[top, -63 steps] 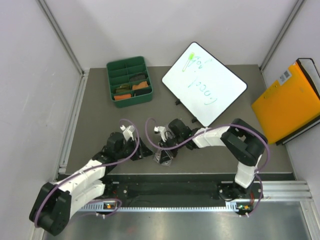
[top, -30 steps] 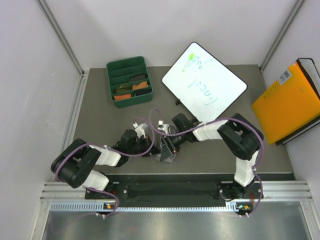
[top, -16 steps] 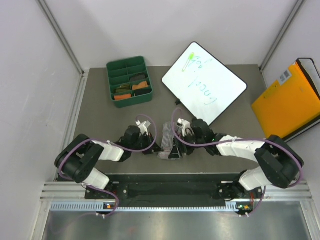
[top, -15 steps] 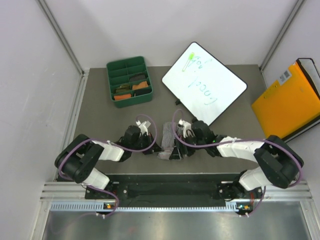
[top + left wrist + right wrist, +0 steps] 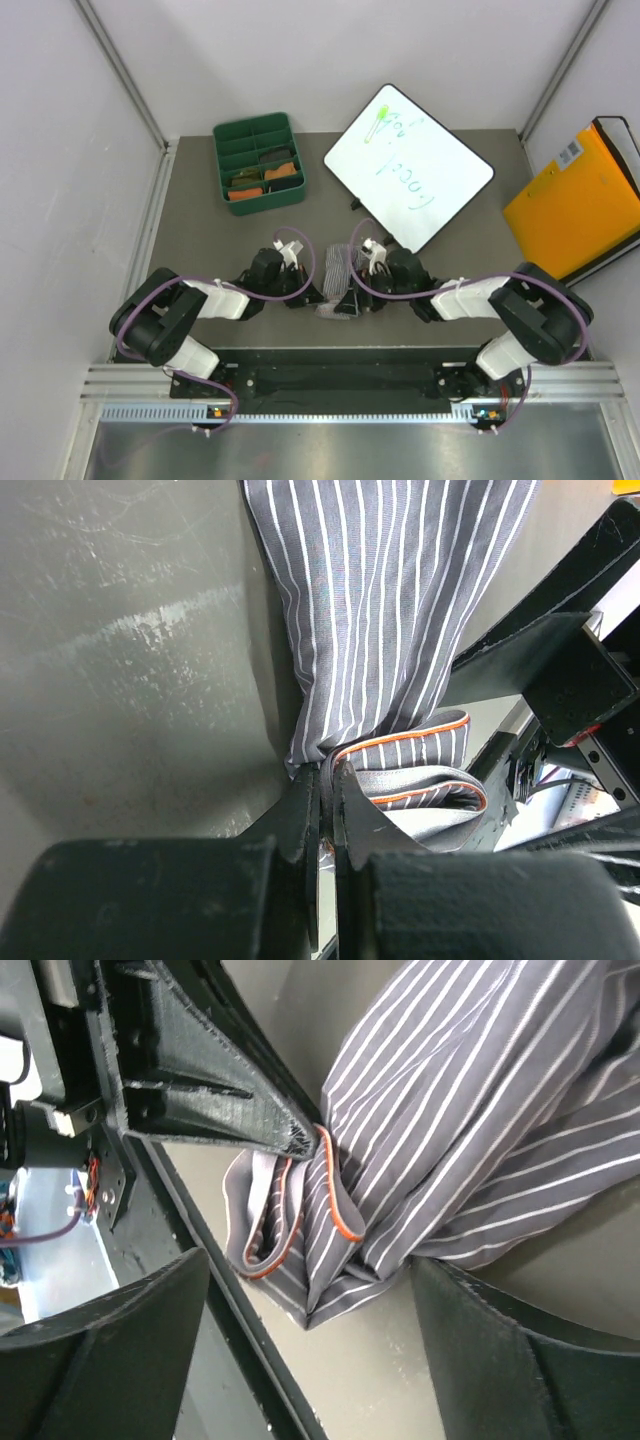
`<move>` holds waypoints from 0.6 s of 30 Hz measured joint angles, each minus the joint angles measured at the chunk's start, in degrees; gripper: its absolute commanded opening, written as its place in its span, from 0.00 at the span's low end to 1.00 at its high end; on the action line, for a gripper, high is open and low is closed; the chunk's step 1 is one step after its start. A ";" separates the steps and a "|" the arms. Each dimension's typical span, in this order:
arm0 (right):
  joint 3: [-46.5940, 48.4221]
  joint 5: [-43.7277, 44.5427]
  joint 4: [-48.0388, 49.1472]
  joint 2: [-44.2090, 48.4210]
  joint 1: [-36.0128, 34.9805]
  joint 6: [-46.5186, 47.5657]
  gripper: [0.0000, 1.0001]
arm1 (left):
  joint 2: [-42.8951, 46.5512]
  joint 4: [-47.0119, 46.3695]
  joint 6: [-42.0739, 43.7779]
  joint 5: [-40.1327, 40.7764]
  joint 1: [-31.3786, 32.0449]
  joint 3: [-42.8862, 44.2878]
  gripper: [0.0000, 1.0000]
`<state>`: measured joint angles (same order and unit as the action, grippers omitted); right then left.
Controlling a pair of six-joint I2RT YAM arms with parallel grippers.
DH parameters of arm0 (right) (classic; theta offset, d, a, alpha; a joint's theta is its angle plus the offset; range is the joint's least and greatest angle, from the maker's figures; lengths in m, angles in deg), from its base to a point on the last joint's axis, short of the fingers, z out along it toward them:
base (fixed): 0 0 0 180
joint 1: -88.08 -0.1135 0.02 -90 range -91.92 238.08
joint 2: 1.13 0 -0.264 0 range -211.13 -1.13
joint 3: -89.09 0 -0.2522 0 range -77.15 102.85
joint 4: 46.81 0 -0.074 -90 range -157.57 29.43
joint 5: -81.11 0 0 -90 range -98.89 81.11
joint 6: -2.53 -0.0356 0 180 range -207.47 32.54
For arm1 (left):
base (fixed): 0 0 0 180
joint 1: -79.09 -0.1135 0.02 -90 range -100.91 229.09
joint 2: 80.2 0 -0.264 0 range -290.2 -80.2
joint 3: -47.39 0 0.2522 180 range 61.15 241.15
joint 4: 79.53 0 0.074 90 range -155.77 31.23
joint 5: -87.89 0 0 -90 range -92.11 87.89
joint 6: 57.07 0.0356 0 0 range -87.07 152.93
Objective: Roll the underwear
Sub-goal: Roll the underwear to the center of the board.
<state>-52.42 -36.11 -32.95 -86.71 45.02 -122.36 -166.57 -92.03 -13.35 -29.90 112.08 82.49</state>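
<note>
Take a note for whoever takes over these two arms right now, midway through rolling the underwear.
Left gripper: shut, pinching the striped underwear at its orange-trimmed waistband end.
Right gripper: open, one finger either side of that same end, holding nothing.
Underwear: on the table between the two arms, close to the front edge.
Green tray, far left: holds other cloth pieces, too small to tell apart.
Done: the waistband end is folded over and pinched.
Left: the rest lies unrolled. Roll it up from the pinched end.
</note>
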 measured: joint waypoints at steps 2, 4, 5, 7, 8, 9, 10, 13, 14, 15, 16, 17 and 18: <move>0.00 0.28 0.57 -0.44 0.00 -0.35 0.67 | 0.00 0.02 -0.07 0.00 0.00 0.02 0.00; 0.00 0.83 0.42 -0.50 0.00 -0.24 0.53 | 0.09 0.15 -0.13 0.07 0.00 0.04 0.00; 0.00 1.62 -0.11 -0.79 0.00 -0.37 0.41 | 0.22 0.33 -0.22 0.17 0.04 0.04 0.05; 0.07 2.45 -0.48 -1.40 0.00 -0.31 0.28 | 0.37 0.52 -0.33 0.31 0.11 0.09 0.25; 0.07 2.67 -0.96 -1.84 0.00 -0.50 0.15 | 0.39 0.61 -0.39 0.39 0.11 0.13 0.35; 0.07 2.84 -1.18 -2.38 0.02 -0.90 0.11 | 0.39 0.68 -0.44 0.48 0.13 0.20 0.52; 0.13 2.95 -1.31 -2.73 0.00 -0.92 0.08 | 0.55 0.83 -0.72 0.48 0.13 0.33 0.57; 0.68 3.32 -2.23 -3.15 0.07 -2.36 0.00 | 2.67 1.38 -0.57 0.87 0.39 1.07 0.65; 1.07 3.50 -3.04 -3.17 0.07 -2.78 0.00 | 3.54 1.79 -0.28 1.40 0.44 1.11 0.66; 1.49 3.65 -3.91 -3.21 0.11 -3.15 0.00 | 4.55 2.64 0.02 2.23 0.44 1.11 0.66; 1.90 3.72 -4.87 -3.21 0.13 -3.52 0.00 | 5.77 3.65 0.44 3.06 0.42 1.11 0.67; 2.23 3.76 -5.60 -3.23 0.22 -3.82 0.00 | 6.56 4.17 0.76 3.50 0.42 1.09 0.68; 2.64 3.69 -6.56 -3.34 0.46 -4.24 0.00 | 7.56 4.66 1.40 3.98 0.37 1.05 0.68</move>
<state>-49.78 -32.42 -39.51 -90.05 45.47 -126.60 -159.01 -87.38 -11.95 -25.92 112.45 83.54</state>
